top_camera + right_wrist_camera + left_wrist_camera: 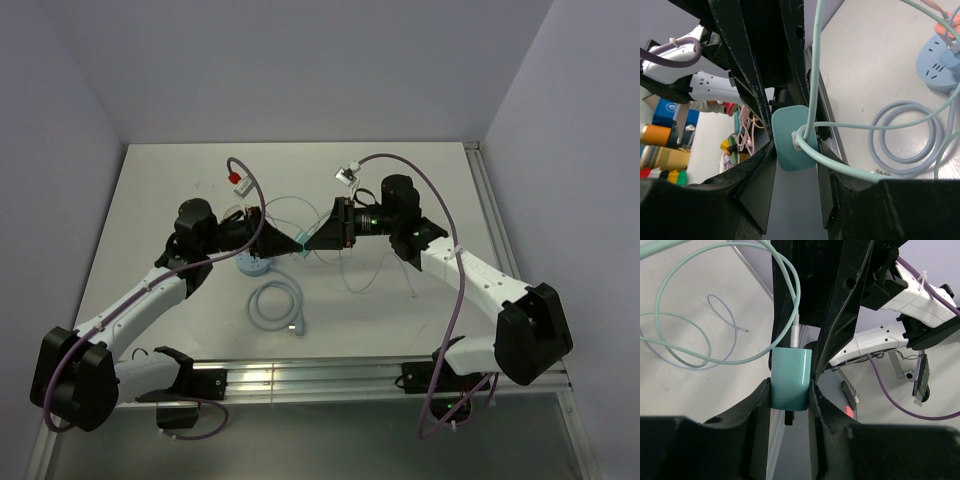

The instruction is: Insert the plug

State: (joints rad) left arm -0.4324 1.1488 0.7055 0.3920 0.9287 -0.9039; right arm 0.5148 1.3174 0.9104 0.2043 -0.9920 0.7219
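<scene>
Teal, smooth, round-cornered plastic plug [790, 375], trailing its thin mint cable [740, 360], hung above the white table [150, 200], with the matte black left gripper [789, 392] clamped narrowly on it and the right gripper part open around it.

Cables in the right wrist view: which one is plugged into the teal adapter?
The thin mint-green cable: its white plug meets the teal adapter. The thicker pale-blue cable lies coiled on the table instead.
</scene>
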